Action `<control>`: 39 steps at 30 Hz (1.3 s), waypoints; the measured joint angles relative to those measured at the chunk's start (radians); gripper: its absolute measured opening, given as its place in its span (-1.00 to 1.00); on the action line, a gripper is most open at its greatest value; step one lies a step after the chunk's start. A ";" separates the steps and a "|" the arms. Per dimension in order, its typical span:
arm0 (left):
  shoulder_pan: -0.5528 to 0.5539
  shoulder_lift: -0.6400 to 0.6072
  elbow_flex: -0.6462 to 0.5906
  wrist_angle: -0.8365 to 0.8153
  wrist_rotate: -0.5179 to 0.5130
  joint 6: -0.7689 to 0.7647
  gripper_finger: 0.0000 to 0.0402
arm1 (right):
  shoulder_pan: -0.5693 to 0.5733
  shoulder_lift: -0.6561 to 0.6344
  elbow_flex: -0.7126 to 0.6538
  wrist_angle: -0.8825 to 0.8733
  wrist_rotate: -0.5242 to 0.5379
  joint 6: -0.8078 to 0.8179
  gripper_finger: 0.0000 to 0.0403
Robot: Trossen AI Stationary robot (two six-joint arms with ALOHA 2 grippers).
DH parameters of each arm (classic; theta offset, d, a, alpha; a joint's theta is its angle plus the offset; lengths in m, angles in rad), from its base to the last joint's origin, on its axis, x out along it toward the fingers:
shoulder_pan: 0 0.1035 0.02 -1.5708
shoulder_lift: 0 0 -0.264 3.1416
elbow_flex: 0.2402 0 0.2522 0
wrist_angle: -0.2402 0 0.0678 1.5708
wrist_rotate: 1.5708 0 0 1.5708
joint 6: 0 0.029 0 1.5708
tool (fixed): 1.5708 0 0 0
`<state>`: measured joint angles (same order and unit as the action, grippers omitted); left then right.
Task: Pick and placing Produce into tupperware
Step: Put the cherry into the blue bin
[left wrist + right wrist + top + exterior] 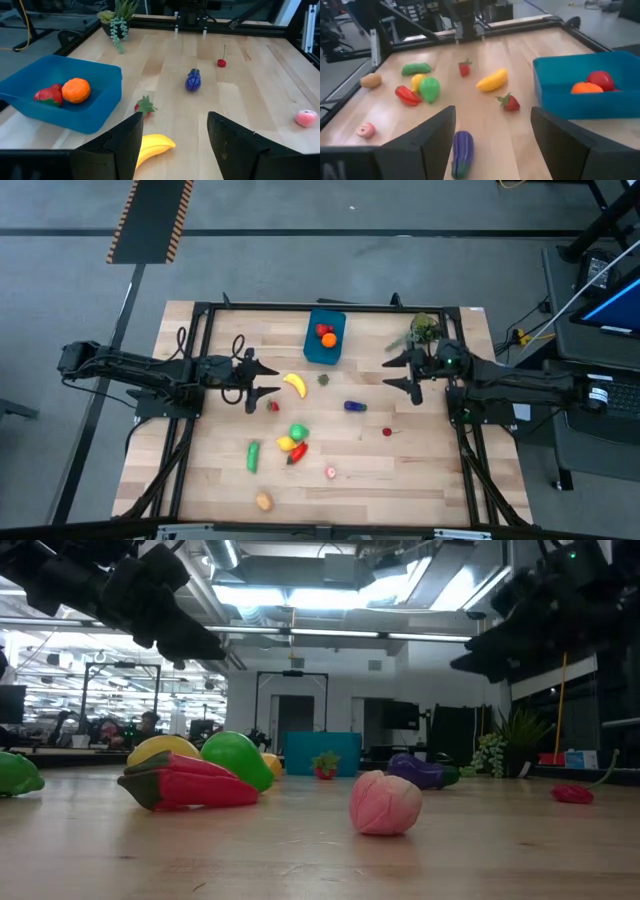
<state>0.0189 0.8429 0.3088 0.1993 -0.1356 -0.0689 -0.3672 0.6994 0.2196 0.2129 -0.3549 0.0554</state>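
The teal-blue tupperware (325, 345) stands near the table's far edge with an orange (76, 90) and a red fruit (48, 96) inside. The other produce lies loose on the table: a banana (294, 384), a strawberry (145, 106), an eggplant (354, 406), a cucumber (252, 456) and a red pepper (297, 453). My left gripper (262, 378) hovers open just left of the banana. My right gripper (400, 372) hovers open right of the eggplant (462, 152). Neither touches anything.
A leafy plant sprig (425, 328) sits at the far right, close to my right arm. A small red cherry (387, 432), a pink peach (330, 472) and a brown potato (263, 501) lie toward the near edge. A black frame (300, 307) borders the table.
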 joint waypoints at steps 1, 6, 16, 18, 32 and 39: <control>0.000 0.000 0.000 0.000 0.000 0.000 0.07 | 0.000 0.000 -0.009 0.000 0.012 0.012 0.29; 0.000 0.000 0.000 0.000 0.000 0.000 0.07 | 0.000 0.000 -0.026 -0.001 0.015 0.101 0.29; 0.000 0.000 0.000 0.000 0.000 -0.001 0.07 | 0.040 0.000 0.060 -0.210 -0.039 0.123 0.29; 0.000 0.000 0.000 0.000 0.000 -0.001 0.07 | 0.062 0.000 0.095 -0.304 -0.038 0.123 0.29; 0.000 0.000 0.000 -0.003 0.000 -0.008 0.07 | 0.290 0.026 0.204 -0.551 0.077 0.310 0.29; 0.000 0.000 0.000 -0.005 0.000 -0.008 0.07 | 0.445 0.126 0.219 -0.471 0.181 0.387 0.21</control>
<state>0.0193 0.8433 0.3088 0.1948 -0.1356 -0.0772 0.0775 0.8258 0.4390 -0.2585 -0.1739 0.4422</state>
